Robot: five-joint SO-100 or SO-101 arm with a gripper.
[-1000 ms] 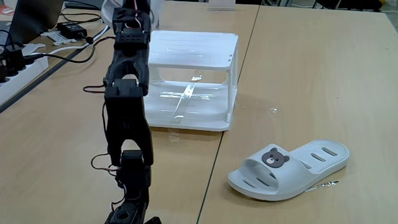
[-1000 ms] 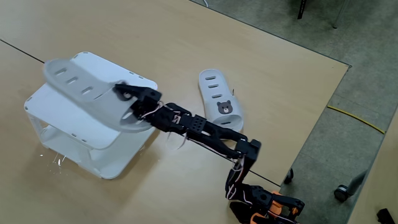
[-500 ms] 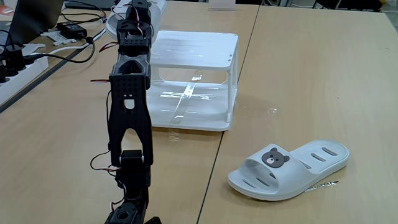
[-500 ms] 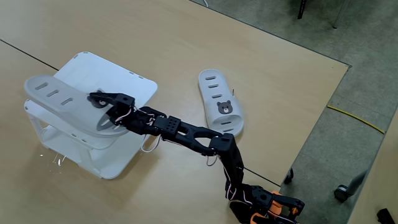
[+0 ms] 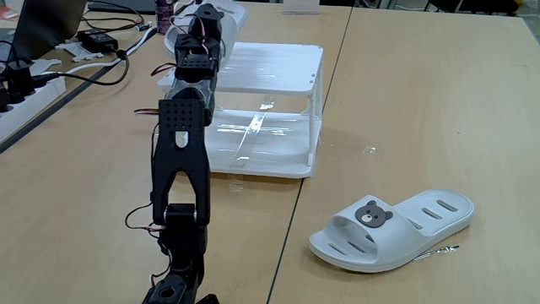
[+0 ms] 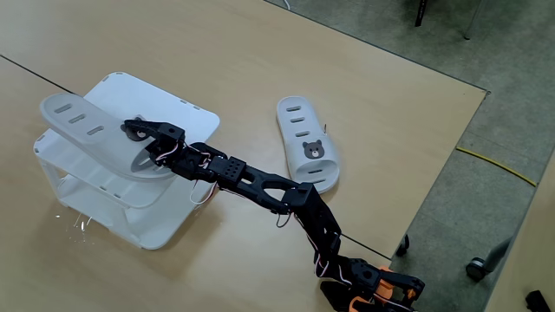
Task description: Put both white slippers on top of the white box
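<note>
I've got the black two-finger gripper [image 6: 146, 146] closed on one off-white rubber slide sandal [image 6: 91, 130], gripping at its strap end, fingers [image 6: 132, 130] clamped narrow around the rubber. That slipper sits low over the flat solid top of the white plastic two-tier rack [image 6: 186, 113], lying diagonally, heel end running away from the fingers toward the rack's far corner; I can't tell if the sole is fully resting or a hair above. Risk, as I judge it: the heel overhangs the rack edge beyond the fingers, so letting go here could tip it off that side, and a fast pull-back could drag it along. The second bear-badge slipper [image 6: 307, 144] lies on the wooden table [image 6: 390, 113], well behind the fingers, beside the arm's forearm. Open solid surface remains to the right of the fingers for it. In the low fixed view, cables and a power strip [image 5: 25, 93] lie beside the rack; I'd stay clear.
</note>
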